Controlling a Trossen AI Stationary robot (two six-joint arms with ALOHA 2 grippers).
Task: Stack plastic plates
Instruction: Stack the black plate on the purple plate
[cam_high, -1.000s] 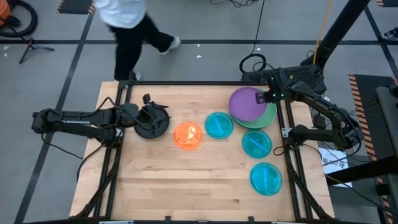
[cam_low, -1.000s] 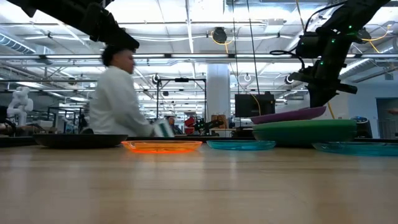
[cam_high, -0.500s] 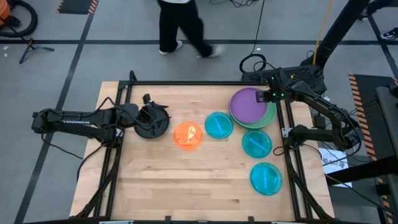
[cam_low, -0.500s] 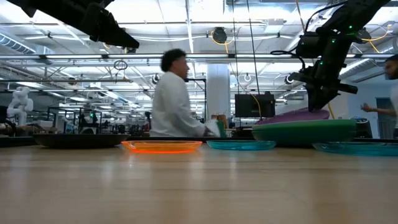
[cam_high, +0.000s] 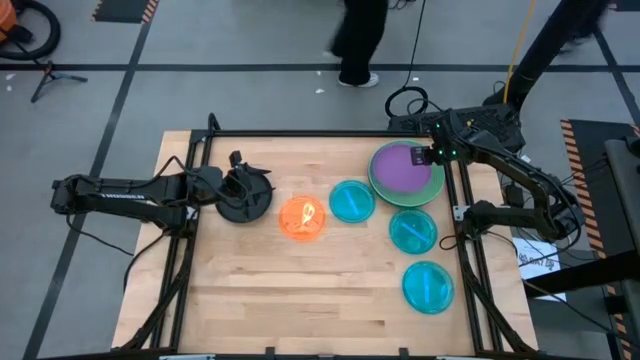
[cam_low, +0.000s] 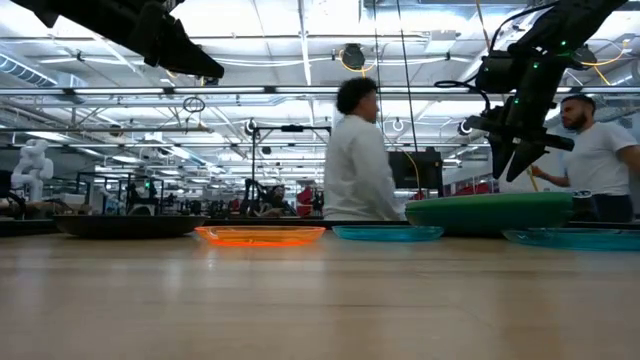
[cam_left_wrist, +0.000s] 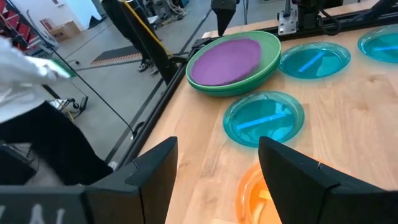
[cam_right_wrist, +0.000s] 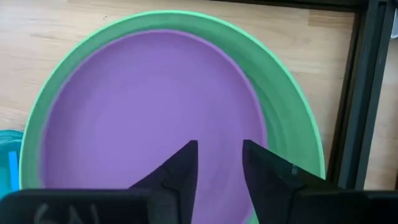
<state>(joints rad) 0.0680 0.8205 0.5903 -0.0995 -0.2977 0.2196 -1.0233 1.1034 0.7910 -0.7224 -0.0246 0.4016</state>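
The left gripper (cam_high: 238, 186), fingers apart, hides much of the black plate (cam_high: 247, 207) at far left. The purple plate (cam_high: 405, 167) lies flat in the green plate (cam_high: 432, 188), far right; the right gripper (cam_high: 421, 156) hovers above, open, holding nothing. Orange (cam_high: 302, 218) and three cyan plates (cam_high: 351, 201) lie between and nearer.

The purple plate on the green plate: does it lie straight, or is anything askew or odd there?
Nothing stands out. The round purple plastic plate lies flat and nested inside the large mint green plastic plate, fairly centred. The right gripper hangs just above it, fingers open and empty.
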